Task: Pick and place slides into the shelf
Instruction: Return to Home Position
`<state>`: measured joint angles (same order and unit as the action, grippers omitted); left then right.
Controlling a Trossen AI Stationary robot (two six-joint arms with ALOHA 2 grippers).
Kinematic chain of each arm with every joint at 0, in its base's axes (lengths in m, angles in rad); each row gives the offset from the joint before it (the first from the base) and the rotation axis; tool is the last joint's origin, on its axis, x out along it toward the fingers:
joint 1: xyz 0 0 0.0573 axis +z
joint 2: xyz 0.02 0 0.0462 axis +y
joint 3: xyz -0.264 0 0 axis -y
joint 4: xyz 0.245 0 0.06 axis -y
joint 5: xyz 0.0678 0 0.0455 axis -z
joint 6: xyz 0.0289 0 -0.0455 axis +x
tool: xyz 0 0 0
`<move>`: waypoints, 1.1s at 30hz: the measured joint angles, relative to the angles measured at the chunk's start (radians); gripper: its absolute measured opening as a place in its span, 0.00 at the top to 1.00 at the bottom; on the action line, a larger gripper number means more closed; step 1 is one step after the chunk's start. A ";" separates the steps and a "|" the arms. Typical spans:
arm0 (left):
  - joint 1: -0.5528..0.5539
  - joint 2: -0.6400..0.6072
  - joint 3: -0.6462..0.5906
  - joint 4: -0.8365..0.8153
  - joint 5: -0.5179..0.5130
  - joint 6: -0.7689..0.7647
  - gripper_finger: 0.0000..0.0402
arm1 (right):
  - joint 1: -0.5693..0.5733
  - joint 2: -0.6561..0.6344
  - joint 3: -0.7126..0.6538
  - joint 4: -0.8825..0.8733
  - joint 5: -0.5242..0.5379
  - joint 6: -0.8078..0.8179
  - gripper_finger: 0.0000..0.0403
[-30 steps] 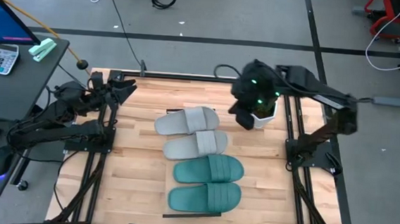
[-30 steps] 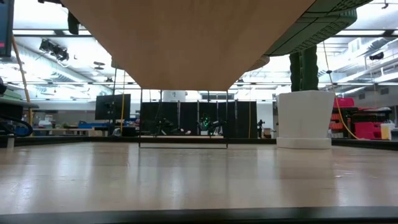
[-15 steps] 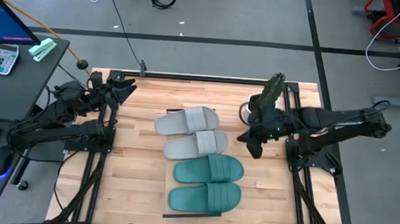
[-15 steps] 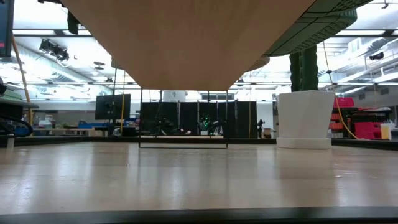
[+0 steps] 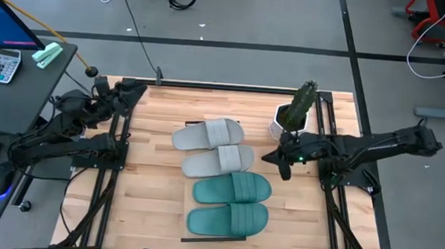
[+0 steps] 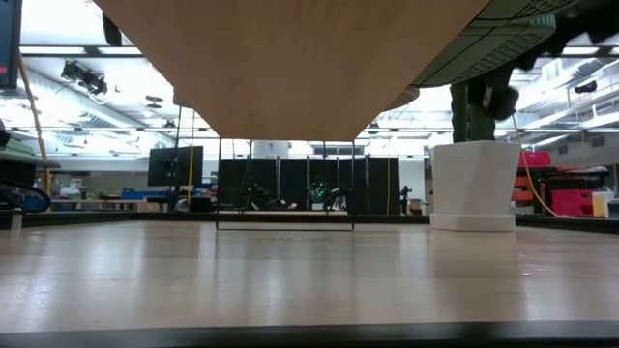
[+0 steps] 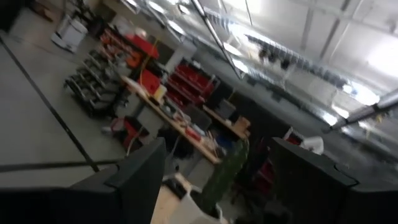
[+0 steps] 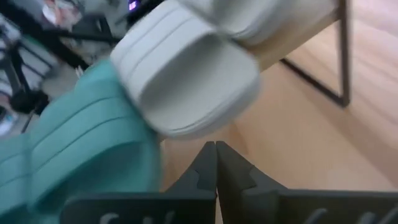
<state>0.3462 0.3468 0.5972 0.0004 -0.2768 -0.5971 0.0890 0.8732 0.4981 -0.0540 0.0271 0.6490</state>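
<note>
four slides (image 5: 220, 162) lie in a row on the shelf (image 6: 290, 68) mid-table, grey far, teal near. right gripper (image 5: 275, 157) hangs just right of them, fingers pressed together, empty. left gripper (image 5: 129, 90) waits far left, fingers spread wide.

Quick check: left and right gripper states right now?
Left gripper: open, holding nothing.
Right gripper: shut, holding nothing.

Two grey slides (image 5: 208, 134), two teal slides (image 5: 233, 187), one shelf (image 6: 290, 58), one potted cactus (image 5: 294, 118).
</note>
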 joint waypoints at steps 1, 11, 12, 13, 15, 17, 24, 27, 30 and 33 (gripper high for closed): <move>0.000 0.000 0.000 0.014 -0.012 -0.001 0.27 | -0.024 -0.019 -0.031 0.032 -0.017 -0.002 1.00; 0.000 0.000 0.000 0.033 -0.045 -0.028 0.27 | -0.178 -0.280 -0.183 0.073 -0.077 -0.067 1.00; 0.000 0.000 0.000 0.033 -0.045 -0.029 0.27 | -0.184 -0.306 -0.195 0.073 -0.067 -0.067 1.00; 0.000 0.000 0.000 0.033 -0.045 -0.028 0.27 | -0.186 -0.333 -0.207 0.078 -0.059 -0.067 1.00; 0.000 0.000 0.000 0.033 -0.045 -0.029 0.27 | -0.185 -0.380 -0.225 0.100 -0.046 -0.067 1.00; 0.000 0.000 0.000 0.033 -0.045 -0.029 0.27 | -0.180 -0.417 -0.227 0.110 -0.032 -0.073 1.00; 0.000 0.000 0.000 0.033 -0.060 -0.054 0.27 | -0.116 -0.448 -0.228 0.112 0.028 -0.121 1.00; 0.000 0.000 0.000 0.033 -0.064 -0.068 0.27 | -0.092 -0.448 -0.228 0.092 0.062 -0.143 1.00; 0.000 0.000 0.000 0.033 -0.064 -0.073 0.27 | -0.088 -0.458 -0.228 0.059 0.076 -0.150 1.00; 0.000 0.000 0.000 0.032 -0.064 -0.073 0.27 | -0.089 -0.476 -0.228 0.050 0.083 -0.155 1.00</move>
<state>0.3462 0.3468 0.5972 0.0328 -0.3408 -0.6701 0.0005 0.3968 0.2699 -0.0036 0.1097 0.4945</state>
